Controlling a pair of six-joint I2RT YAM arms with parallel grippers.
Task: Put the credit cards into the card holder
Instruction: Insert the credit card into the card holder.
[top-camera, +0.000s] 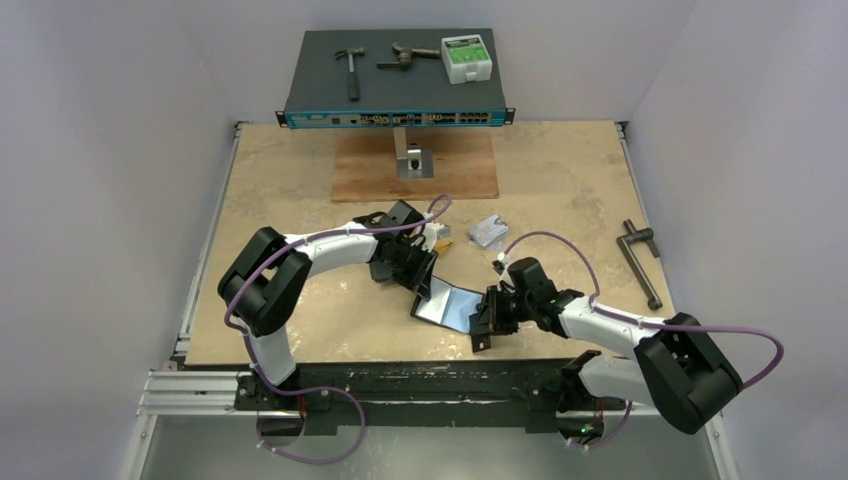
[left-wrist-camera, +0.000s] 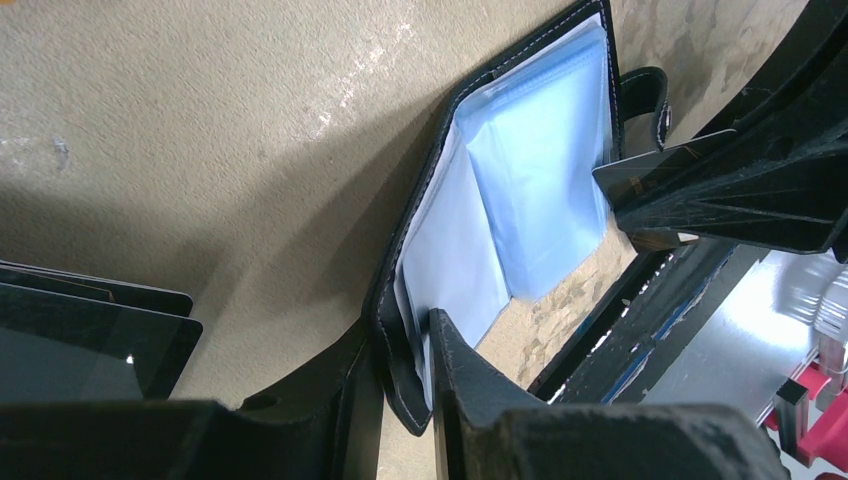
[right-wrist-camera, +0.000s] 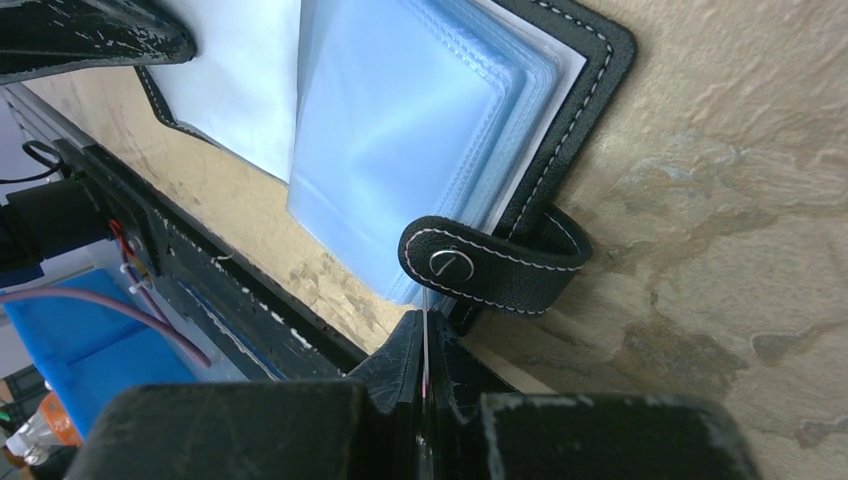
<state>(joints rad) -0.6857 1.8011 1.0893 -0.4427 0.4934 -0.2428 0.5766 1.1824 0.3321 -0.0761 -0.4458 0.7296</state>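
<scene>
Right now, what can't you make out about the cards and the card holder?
held card in the right gripper: right wrist view shows only its edge, left wrist view a dark corner; colour unclear.
card holder pockets: sleeves overlap and glare; contents unclear in every view.
gold card: top view, partly hidden by the left gripper.
silver card: top view, print too small.

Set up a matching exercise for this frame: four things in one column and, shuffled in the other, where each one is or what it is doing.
Things:
1. left gripper
2. right gripper
3. silver-grey card
4. hammer

Places or states:
A. on the network switch
B. clamped on the card holder's cover
C. loose on the table, farther back
D. pinching a thin card by the snap tab

Pairs: 1-B, 2-D, 3-C, 4-A.
</scene>
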